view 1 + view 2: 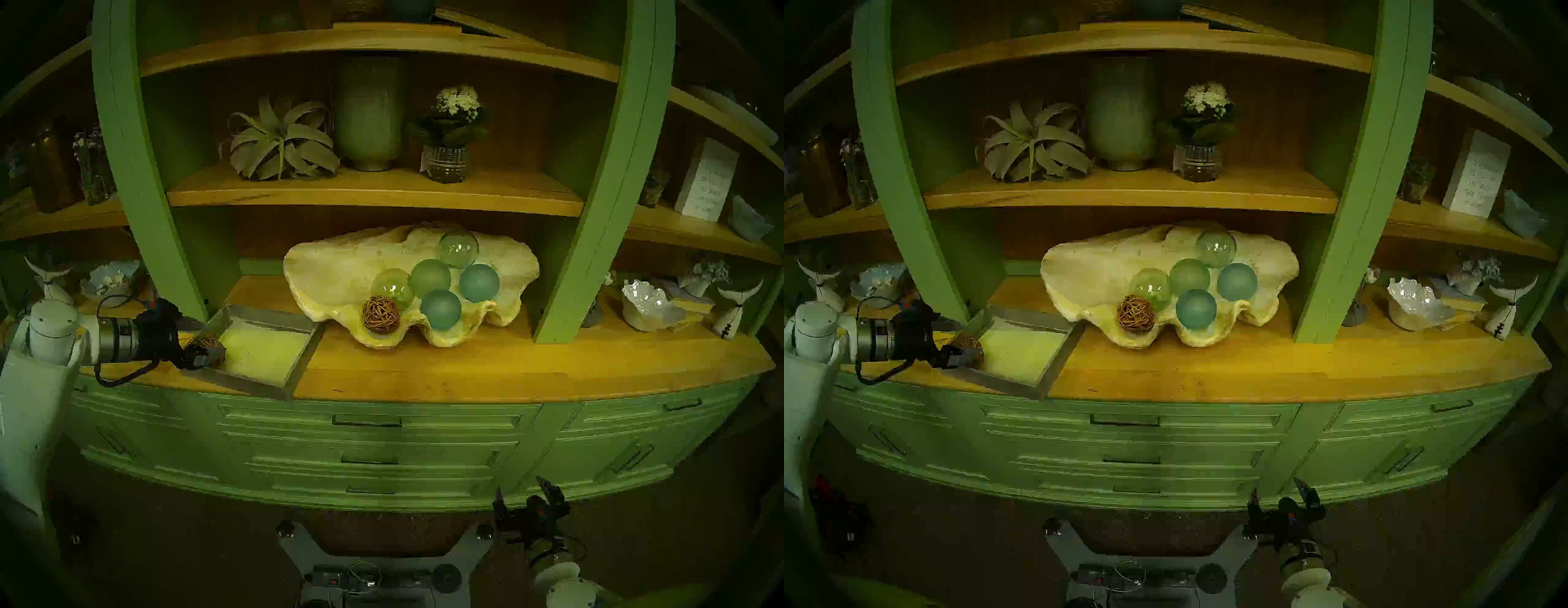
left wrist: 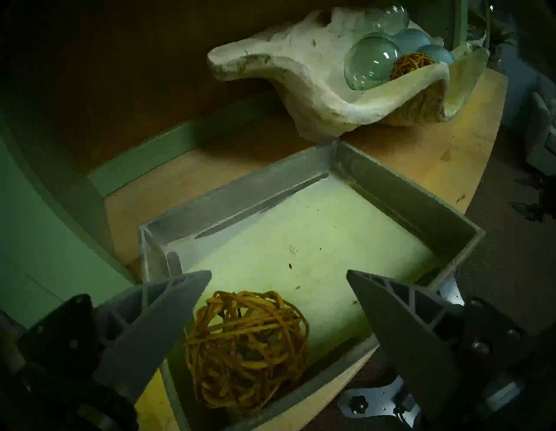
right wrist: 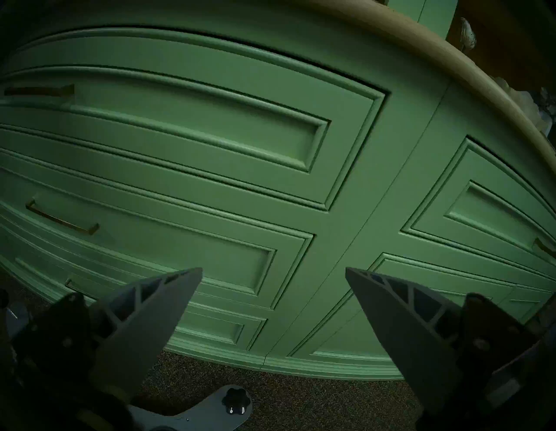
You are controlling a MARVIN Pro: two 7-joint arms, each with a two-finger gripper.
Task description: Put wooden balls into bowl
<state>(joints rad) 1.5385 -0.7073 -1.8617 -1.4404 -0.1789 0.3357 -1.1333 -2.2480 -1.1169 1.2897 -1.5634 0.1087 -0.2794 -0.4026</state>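
Broad honey-coloured wooden countertop [image 1: 488,373] of a green-painted cabinet, curved along its front edge. The landmark is the very large cream-yellow clam-shell-shaped bowl [image 1: 339,271] with scalloped rim, standing on the countertop near its middle, between two green uprights. To the left of the shell bowl, with one corner just beside its base, lies a shallow grey square tray [image 1: 303,356] with a pale floor, set askew near the front edge. To the right of the shell bowl, beyond the right upright, stands a small white ruffled bowl [image 1: 649,303].
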